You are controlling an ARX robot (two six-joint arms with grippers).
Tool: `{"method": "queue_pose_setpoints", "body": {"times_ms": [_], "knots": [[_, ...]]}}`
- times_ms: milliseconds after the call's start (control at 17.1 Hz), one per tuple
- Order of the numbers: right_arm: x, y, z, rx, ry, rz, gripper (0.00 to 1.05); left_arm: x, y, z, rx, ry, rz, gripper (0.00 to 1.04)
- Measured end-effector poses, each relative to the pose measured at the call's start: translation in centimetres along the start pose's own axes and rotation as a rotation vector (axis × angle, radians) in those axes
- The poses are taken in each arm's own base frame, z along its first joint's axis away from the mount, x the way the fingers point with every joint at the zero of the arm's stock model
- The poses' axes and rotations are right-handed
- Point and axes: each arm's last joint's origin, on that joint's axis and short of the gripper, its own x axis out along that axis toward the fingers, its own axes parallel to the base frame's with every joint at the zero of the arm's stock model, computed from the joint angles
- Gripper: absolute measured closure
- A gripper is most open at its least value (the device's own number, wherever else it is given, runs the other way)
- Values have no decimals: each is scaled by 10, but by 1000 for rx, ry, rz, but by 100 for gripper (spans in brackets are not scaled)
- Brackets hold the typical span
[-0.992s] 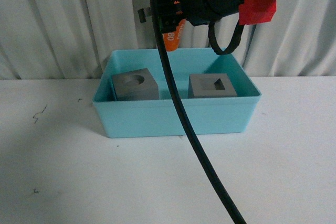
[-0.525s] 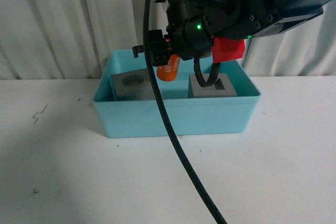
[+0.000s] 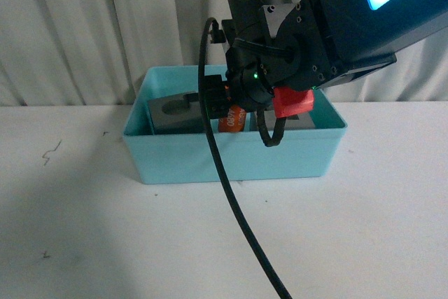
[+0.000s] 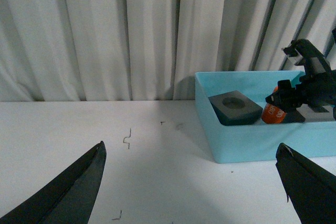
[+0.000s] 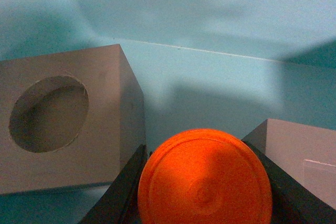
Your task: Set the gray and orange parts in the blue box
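Note:
The blue box (image 3: 210, 160) stands on the white table. Inside it on the left lies a gray cube with a round recess (image 3: 171, 113), also in the wrist views (image 4: 234, 107) (image 5: 105, 103). A second gray cube (image 5: 302, 153) lies to its right, mostly hidden by the arm in the front view. My right gripper (image 3: 229, 113) is down inside the box between the cubes, shut on the orange cylinder (image 3: 232, 121) (image 5: 205, 179) (image 4: 273, 114). My left gripper (image 4: 194, 182) hangs open over the bare table left of the box, nothing between its fingers (image 4: 79, 187).
White curtains hang close behind the box. A black cable (image 3: 231, 201) runs from the right arm down across the box's front. Small dark scuffs (image 4: 126, 137) mark the tabletop left of the box.
My right gripper has come down with the orange cylinder from above the box's back rim into the box, between the two gray cubes. The cubes have not moved.

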Motion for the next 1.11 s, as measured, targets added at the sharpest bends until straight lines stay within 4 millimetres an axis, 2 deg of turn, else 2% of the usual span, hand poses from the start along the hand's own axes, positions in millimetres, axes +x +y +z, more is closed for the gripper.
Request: {"method": "queue_pose_setpoints", "body": {"times_ms": [117, 292, 408, 467, 525, 583, 700, 758, 817, 933, 992, 1108], "knots": [[2, 0, -3, 14, 15, -8, 55, 0, 0, 0, 0, 0, 0, 7], [3, 2, -3, 24, -7, -9, 26, 0, 0, 0, 0, 0, 0, 7], [-3, 2, 1, 43, -53, -3, 5, 0, 0, 0, 0, 0, 0, 7], [-13, 1, 5, 47, -91, 1, 7, 0, 0, 0, 0, 0, 0, 7], [-30, -2, 14, 52, -147, 6, 7, 0, 0, 0, 0, 0, 0, 7], [-58, -6, 29, 52, -226, 18, 6, 0, 0, 0, 0, 0, 0, 7], [-132, -24, 60, 40, -409, 13, 6, 0, 0, 0, 0, 0, 0, 7], [-177, -43, 62, 47, -464, -17, 6, 0, 0, 0, 0, 0, 0, 7], [-208, -62, 49, 45, -474, -66, 6, 0, 0, 0, 0, 0, 0, 7], [-256, -99, -12, 84, -325, -185, 6, 0, 0, 0, 0, 0, 0, 7], [-287, -110, -55, 124, -224, -248, 6, 0, 0, 0, 0, 0, 0, 7], [-335, -100, -103, 187, -152, -279, 6, 0, 0, 0, 0, 0, 0, 7]]}}
